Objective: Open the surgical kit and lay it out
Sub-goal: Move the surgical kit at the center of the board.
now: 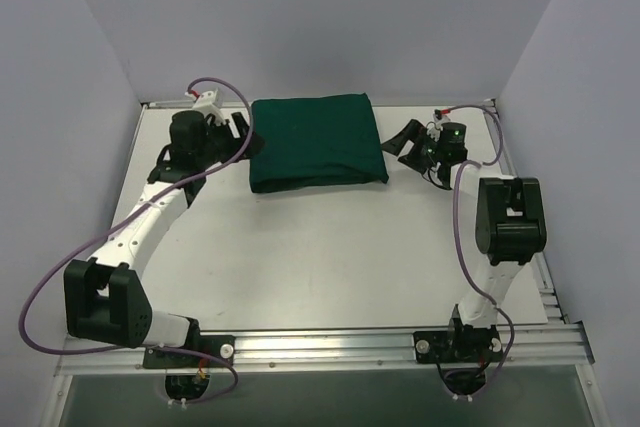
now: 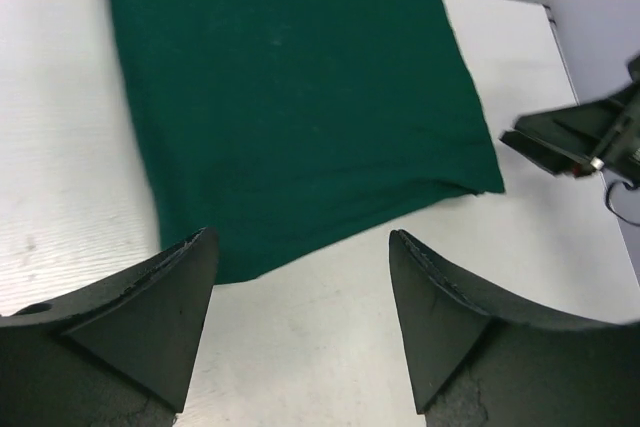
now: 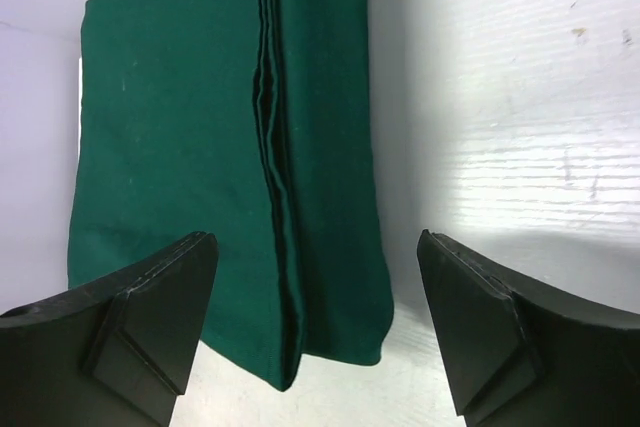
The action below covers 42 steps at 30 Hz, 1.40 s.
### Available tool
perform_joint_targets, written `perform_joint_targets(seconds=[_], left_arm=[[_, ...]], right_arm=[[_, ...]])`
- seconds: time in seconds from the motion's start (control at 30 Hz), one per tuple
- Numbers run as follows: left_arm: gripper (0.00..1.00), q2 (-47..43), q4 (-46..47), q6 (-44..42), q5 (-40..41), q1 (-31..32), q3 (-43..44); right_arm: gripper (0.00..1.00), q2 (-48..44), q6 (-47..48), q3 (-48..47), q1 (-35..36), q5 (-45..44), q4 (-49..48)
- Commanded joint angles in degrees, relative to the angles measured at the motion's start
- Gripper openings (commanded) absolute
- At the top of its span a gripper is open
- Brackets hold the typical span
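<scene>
Surgical kit [image 1: 316,142], a folded dark green bundle, lies wrapped at the table's [image 1: 330,257] 12 o'clock, presumably so the 2 arms can flank it. Left gripper [image 1: 243,135] hovers at its 9 o'clock and right gripper [image 1: 404,143] at its 3 o'clock beside the layered folds. Both reach forward, fingers spread, holding nothing.

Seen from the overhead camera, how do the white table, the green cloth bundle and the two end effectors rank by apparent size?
1. white table
2. green cloth bundle
3. left end effector and right end effector: they look about the same size, so I would not rank one above the other.
</scene>
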<state>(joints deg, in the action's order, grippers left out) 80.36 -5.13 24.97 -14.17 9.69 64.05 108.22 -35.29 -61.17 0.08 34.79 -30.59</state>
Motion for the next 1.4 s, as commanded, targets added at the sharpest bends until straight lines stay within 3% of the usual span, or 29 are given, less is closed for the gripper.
perform_joint_targets(seconds=[0.0,0.53,0.97,1.37], left_arm=[[0.78,0.1,0.5,-3.4,-0.2,5.0,4.2],[0.72,7.4,-5.0,-8.8,9.2,18.7,10.8],[0.72,10.3,-5.0,-10.0,12.6,25.5,12.8],[0.72,12.2,-4.8,-10.0,13.6,28.0,14.4]], right_arm=[[0.83,-1.3,-2.3,0.2,2.4,1.0,0.8],[0.58,-6.2,-2.9,4.2,5.9,-0.2,1.9],[0.62,-13.3,2.5,5.1,7.1,-6.2,11.5],[0.62,-10.1,1.6,5.0,7.2,-5.0,9.8]])
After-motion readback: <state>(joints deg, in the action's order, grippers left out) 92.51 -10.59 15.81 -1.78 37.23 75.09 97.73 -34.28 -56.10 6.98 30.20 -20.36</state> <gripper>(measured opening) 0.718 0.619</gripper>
